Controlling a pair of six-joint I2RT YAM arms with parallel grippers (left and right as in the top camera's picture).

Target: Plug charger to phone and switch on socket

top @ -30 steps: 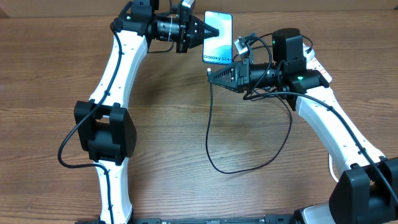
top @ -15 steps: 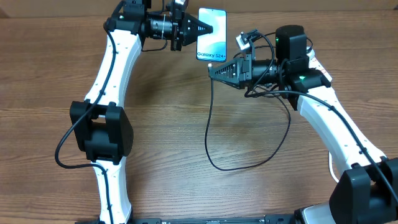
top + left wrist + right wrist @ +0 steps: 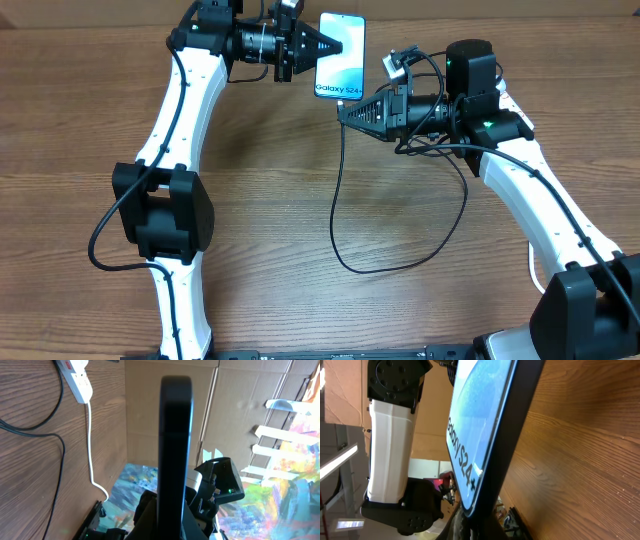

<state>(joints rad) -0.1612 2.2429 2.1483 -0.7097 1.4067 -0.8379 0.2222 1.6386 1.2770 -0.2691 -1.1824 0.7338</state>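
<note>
At the far side of the bench, the left tool [image 3: 322, 47] is gripping the flat blue-screened black-edged phone [image 3: 340, 58]; the right tool [image 3: 341, 108], clamped on the thin black charger cable [image 3: 338, 200], is meeting its near edge. Plugging looks unfinished; the white power strip socket [image 3: 75, 377] is awaiting switching.

Overhead looks down; both wrist cams share phone [image 3: 340, 58] close-up.

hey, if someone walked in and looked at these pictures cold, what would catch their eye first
Likely the phone, its bright blue screen standing out against the brown wood at the far middle of the table, held by the left gripper. Next, the right gripper shut on the charger tip just under the phone's lower edge, the thin black cable looping down across the table. In the left wrist view, the white socket lies off at the top corner.
</note>
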